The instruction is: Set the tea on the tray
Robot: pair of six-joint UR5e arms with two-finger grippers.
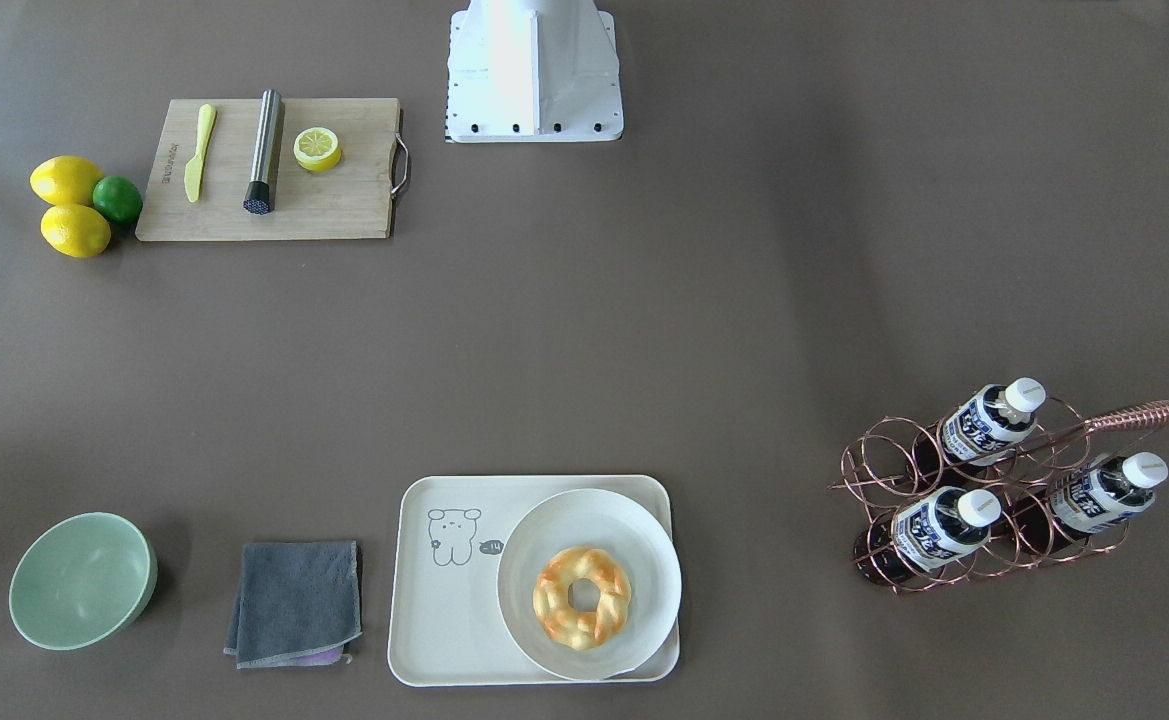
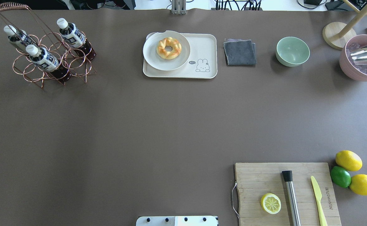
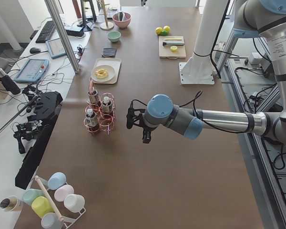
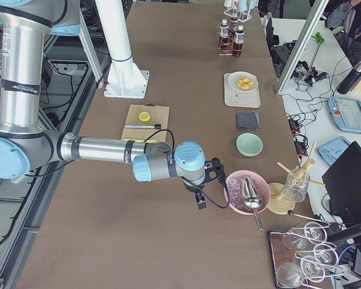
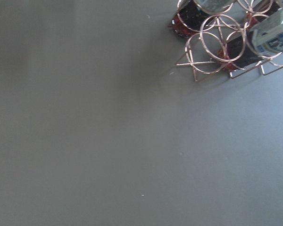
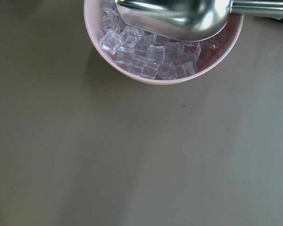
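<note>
Start at the far left of your overhead view: the three tea bottles [image 2: 42,58] lean at a slant in the rings of a copper wire rack [image 2: 76,64], none of them on the tray yet. The left gripper [image 3: 130,118] hangs above bare table near that rack. It shows only in the side view, and its jaws are open. The slant is probably your main hazard. Pull a bottle out off its own axis and it may catch a ring, dragging or tipping the light rack along with its neighbours. The rack's tall handle [image 2: 10,5] also crowds any approach from above. Further right, the tray [image 2: 207,47] is largely covered by a plate [image 2: 152,56] with a doughnut [image 2: 169,47], leaving a bare strip by the little drawing. Set the bottle down too close and you could nudge the plate, and a narrow upright bottle released at a tilt may topple. Beyond the tray lie a grey cloth [image 2: 240,51] and a green bowl [image 2: 292,51]. At the far right the right gripper [image 4: 219,171] hovers near the pink ice bowl [image 2: 346,67], and its jaws are open too.
</note>
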